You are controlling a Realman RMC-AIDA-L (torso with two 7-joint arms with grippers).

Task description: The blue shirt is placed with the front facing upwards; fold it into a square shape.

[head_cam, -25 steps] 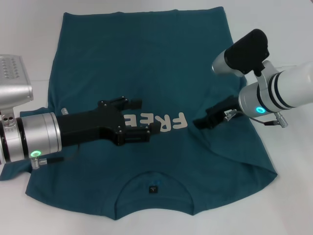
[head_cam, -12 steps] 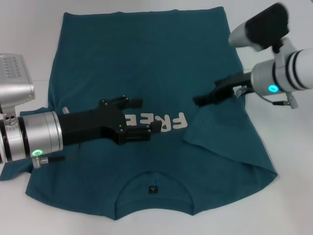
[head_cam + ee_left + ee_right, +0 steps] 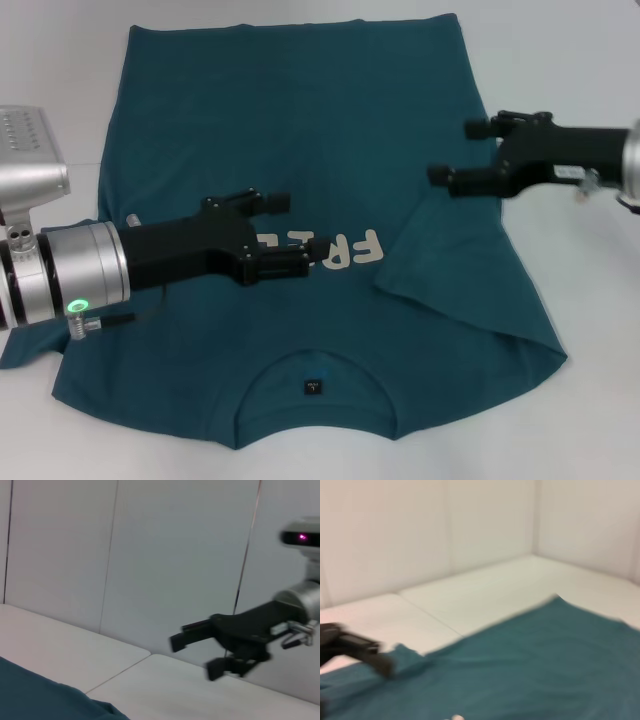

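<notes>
Grippers (image 3: 285, 230) (image 3: 462, 152) open — over shirt (image 3: 300, 120).

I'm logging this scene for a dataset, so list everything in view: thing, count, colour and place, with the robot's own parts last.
Dark teal-blue short-sleeved cotton T-shirt: one, lying front up on the table, collar nearest the robot, the sleeve on the robot's right folded in over the body.
White "FREE" lettering: one print, on the chest, partly covered by the left hand.
Small dark neck label: one, inside the collar.
White table: one, under the shirt.
Pale panelled wall: behind the table.
Left hand: one, black, open, over the chest print.
Right hand: one, black, open, holding nothing, above the shirt's right edge.
</notes>
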